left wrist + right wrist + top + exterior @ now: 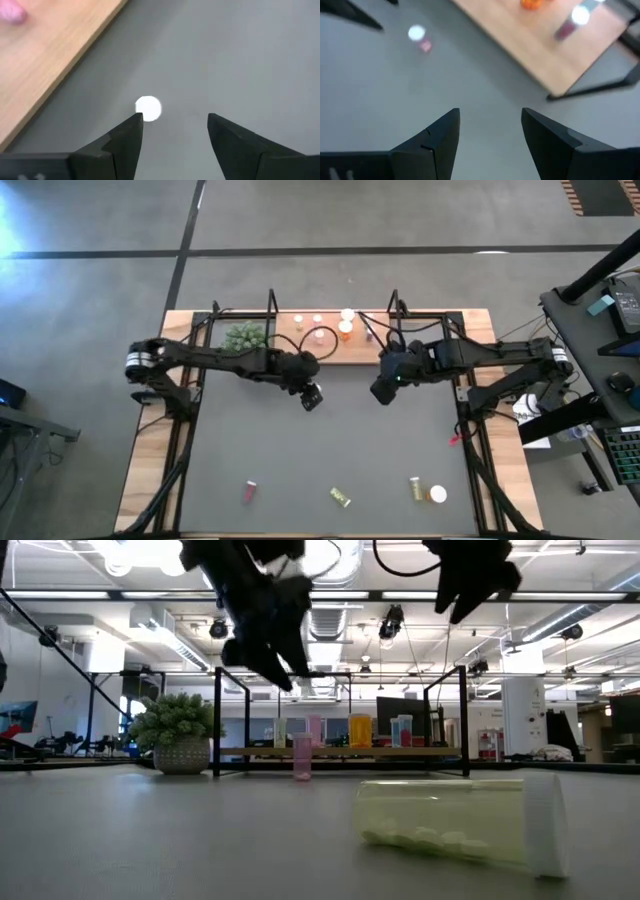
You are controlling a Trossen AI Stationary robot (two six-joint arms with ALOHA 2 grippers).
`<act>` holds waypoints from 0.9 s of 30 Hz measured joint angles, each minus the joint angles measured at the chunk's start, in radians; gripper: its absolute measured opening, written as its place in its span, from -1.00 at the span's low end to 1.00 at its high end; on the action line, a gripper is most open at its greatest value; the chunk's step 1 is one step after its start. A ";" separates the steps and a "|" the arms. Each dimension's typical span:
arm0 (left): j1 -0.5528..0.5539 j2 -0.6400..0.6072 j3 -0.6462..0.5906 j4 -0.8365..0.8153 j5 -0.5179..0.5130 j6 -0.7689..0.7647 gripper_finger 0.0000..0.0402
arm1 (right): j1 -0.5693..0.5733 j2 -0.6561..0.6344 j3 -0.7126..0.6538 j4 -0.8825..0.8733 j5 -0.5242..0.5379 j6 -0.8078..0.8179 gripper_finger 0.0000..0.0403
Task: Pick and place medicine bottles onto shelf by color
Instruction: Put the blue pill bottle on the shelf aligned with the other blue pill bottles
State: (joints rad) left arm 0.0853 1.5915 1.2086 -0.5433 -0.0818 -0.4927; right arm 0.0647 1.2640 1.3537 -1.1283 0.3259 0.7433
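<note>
left gripper (172, 125) hangs spread and empty right above a pink bottle (148, 108) standing off the shelf (55, 55), probably lining up a grab; right gripper (490, 127) moves nearby, also spread, holding nothing.

Pink bottle (11, 12): blurred and cut off at the left wrist view's corner; cap not visible.
Upright bottle (148, 108): only its white cap shows from above; body colour hidden.
Shelf bottles (345, 328): small in the high view, but some colours show.
Both arms: cut off by the low view's top edge.
</note>
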 joint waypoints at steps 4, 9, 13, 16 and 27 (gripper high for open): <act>-0.002 -0.089 -0.004 0.002 0.013 -0.002 0.03 | 0.085 0.000 0.000 -0.029 -0.044 0.125 0.01; -0.002 -0.175 -0.013 0.010 0.012 -0.027 0.03 | 0.232 0.000 -0.019 -0.023 -0.083 0.291 0.01; -0.017 -0.224 -0.033 0.018 0.012 -0.058 0.03 | 0.351 0.008 -0.039 -0.021 -0.188 0.424 0.01; -0.039 -0.247 -0.050 0.029 0.006 -0.102 0.03 | 0.432 0.021 -0.046 -0.020 -0.248 0.502 0.01; -0.222 -0.251 -0.052 0.038 -0.002 -0.350 0.03 | 0.706 0.111 -0.046 0.087 -0.300 0.500 0.01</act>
State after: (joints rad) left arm -0.1367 1.3403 1.1564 -0.5053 -0.0841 -0.8424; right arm 0.7702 1.3753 1.3079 -1.0409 0.0257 1.2436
